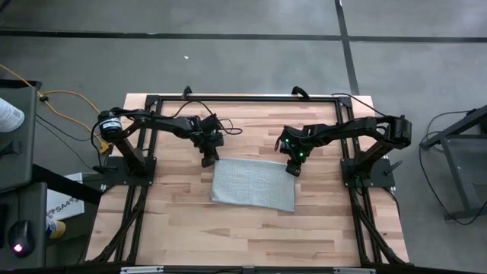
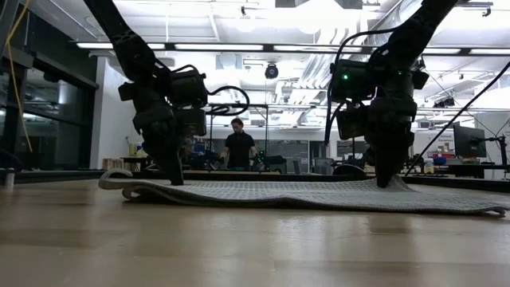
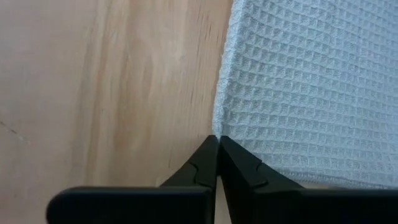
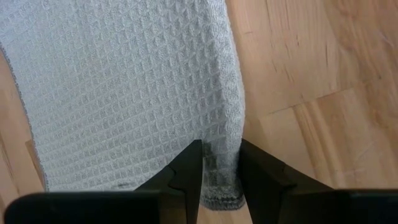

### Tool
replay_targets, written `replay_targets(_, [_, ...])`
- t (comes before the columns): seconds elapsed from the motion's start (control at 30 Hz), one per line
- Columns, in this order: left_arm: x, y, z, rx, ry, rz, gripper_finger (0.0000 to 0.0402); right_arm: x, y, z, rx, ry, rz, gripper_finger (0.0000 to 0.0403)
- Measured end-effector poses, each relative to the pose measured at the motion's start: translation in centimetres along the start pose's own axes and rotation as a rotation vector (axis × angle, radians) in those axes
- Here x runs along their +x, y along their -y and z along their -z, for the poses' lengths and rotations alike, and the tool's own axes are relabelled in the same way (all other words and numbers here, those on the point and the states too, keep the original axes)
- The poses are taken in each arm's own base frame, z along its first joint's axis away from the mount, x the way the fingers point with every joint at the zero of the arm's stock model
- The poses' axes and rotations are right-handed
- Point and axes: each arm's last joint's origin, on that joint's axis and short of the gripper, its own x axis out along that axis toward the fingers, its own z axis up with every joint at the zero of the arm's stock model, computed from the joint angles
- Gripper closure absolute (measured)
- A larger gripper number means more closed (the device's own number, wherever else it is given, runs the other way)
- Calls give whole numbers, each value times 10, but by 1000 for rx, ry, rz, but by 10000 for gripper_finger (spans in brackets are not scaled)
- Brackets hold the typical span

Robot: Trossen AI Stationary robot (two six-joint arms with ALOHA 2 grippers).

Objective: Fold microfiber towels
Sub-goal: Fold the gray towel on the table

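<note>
This is a robotics lab in a big open industrial hall. A wooden table (image 1: pixel 251 228) stands on a bare concrete floor (image 1: pixel 228 61), with a yellow cable (image 1: pixel 65 103) trailing at ten o'clock. Beyond it run long ceiling lights (image 2: pixel 239 48), exposed ducts, a monitor (image 2: pixel 468 142) at three o'clock, and a person (image 2: pixel 238 145) standing among benches.

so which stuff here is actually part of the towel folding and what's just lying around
Job:
- grey towel, flat on the table
- left gripper, shut at the towel's corner
- right gripper, part open at the opposite corner

Lying about:
- yellow cable
- person in the room behind
</note>
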Motion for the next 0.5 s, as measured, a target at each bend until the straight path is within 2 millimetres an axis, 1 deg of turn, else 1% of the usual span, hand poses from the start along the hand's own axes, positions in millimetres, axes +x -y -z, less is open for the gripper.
replay_targets(0.13, [0, 0, 0, 0, 0, 3, 397, 0, 0, 0, 0, 0, 0, 310])
replay_targets(0.23, [0, 0, 0, 0, 1, 3, 398, 0, 0, 0, -2, 0, 0, 320])
replay_targets(0.33, [0, 0, 0, -16, 1, 3, 399, 0, 0, 0, -8, 0, 0, 346])
replay_targets(0.43, [0, 0, 0, -25, 1, 3, 399, 0, 0, 0, -22, 0, 0, 385])
replay_targets(0.5, [0, 0, 0, -26, 1, 3, 400, 0, 0, 0, -25, 0, 0, 395])
